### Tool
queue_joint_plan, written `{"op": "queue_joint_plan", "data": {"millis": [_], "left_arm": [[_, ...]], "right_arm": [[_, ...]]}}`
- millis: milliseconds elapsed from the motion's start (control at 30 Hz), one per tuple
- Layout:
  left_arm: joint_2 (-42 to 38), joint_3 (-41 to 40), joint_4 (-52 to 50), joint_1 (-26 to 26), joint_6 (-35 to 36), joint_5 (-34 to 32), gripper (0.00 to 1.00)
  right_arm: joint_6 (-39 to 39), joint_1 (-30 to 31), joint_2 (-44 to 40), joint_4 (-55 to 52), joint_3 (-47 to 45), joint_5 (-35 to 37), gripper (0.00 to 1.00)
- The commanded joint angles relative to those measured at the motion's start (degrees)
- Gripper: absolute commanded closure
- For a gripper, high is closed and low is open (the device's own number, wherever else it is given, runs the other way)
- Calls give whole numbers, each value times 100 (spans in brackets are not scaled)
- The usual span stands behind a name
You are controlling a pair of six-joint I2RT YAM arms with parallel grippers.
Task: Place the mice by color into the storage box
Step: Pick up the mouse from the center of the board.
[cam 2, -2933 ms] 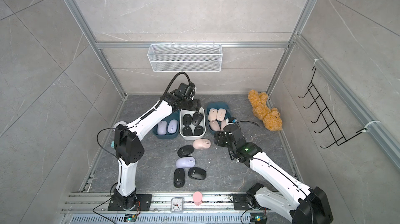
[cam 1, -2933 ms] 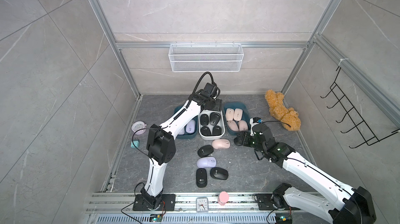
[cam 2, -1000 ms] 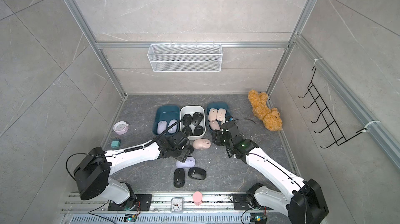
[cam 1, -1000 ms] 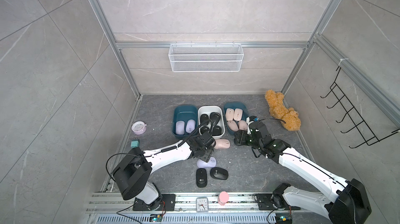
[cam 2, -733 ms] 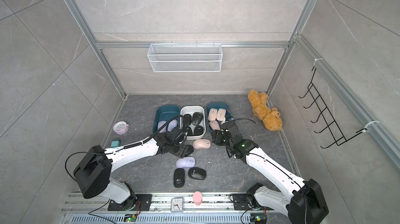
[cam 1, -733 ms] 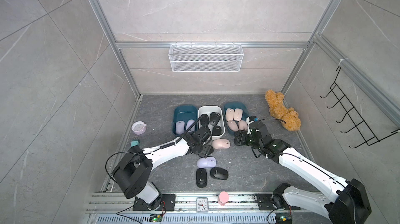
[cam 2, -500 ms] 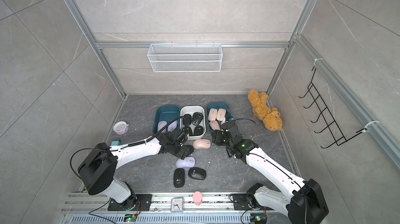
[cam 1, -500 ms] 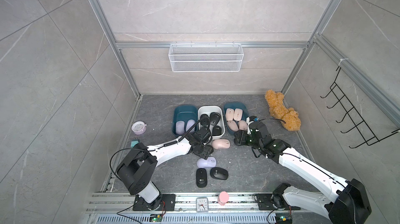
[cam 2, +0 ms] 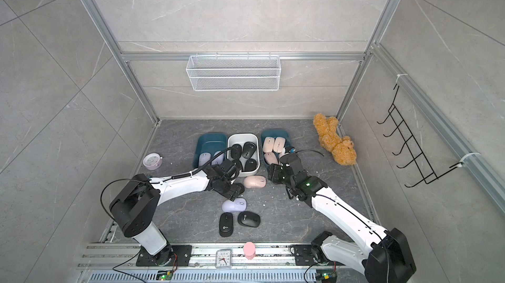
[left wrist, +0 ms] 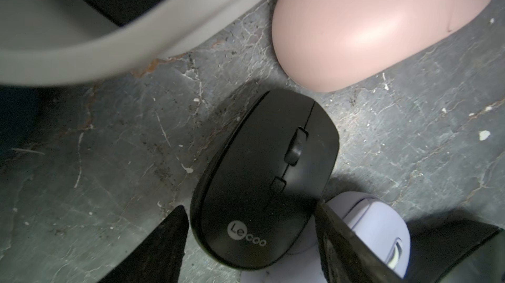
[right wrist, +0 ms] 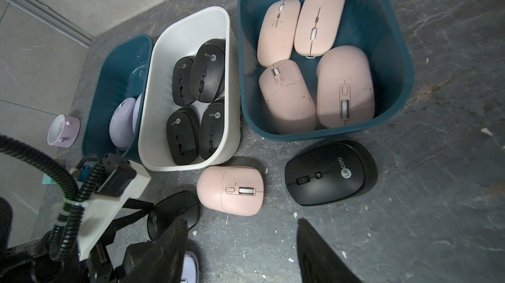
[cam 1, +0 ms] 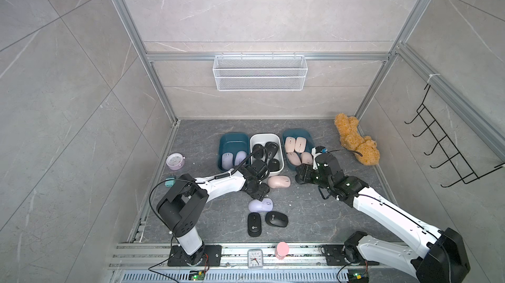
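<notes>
Grey veined floor point(cam 1: 314, 213) carries the black mouse point(left wrist: 262, 186) in play. It lies flat, just in front of the white box point(left wrist: 109, 49) that holds the other black ones, with its tail end between the fingers of the left gripper point(left wrist: 250, 213). Those jaws stand apart, one finger on each flank. Since the mouse rests on the floor, I judge it bracketed, not yet clamped.

The hold sits far back on a smooth, tapering shell. Closing there could squirt the mouse forward into the pink mouse point(left wrist: 369, 27) just ahead. It could also tip on the lift and catch the box rim. The lilac mouse point(left wrist: 377, 227) lies close against one finger and could be nudged or pinched along.

Farther out, the right gripper point(right wrist: 240, 221) hangs empty, jaws apart. It is above bare floor near a second black mouse point(right wrist: 330, 175) by the teal box point(right wrist: 396, 109) of pink ones.
</notes>
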Motion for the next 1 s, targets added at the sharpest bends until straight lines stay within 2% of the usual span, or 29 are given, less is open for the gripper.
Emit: {"op": "queue_joint_plan", "data": {"millis": [0, 967], "left_arm": [[141, 236, -14, 27, 160, 80, 25], [966, 832, -511, -61, 459, -255, 26]], "right_arm": [[8, 36, -36, 1, 80, 10, 35], [32, 36, 23, -21, 103, 52, 35]]}}
